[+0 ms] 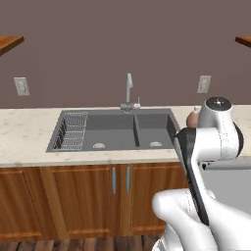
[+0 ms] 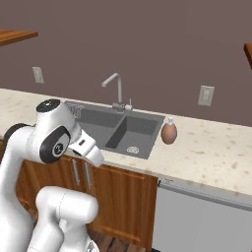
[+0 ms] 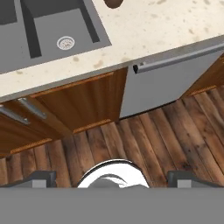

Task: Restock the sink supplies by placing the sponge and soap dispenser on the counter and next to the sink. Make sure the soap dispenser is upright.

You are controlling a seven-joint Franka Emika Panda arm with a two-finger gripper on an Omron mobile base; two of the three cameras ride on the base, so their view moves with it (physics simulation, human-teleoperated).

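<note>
The egg-shaped reddish-brown soap dispenser (image 2: 169, 132) with its pale pump top is standing upright on the beige speckled stone desk (image 2: 211, 152), just beside the right rim of the dark grey double-basin sink (image 2: 118, 130), while the jaws are hanging wide open and empty over the wooden floor (image 3: 166, 131).

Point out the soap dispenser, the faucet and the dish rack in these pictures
soap dispenser (image 2: 169, 133), right base view, on its round brown body.
faucet (image 1: 129, 87), left base view, on its upright chrome neck.
dish rack (image 1: 72, 130), left base view, on the wire mesh in the left basin.
</note>
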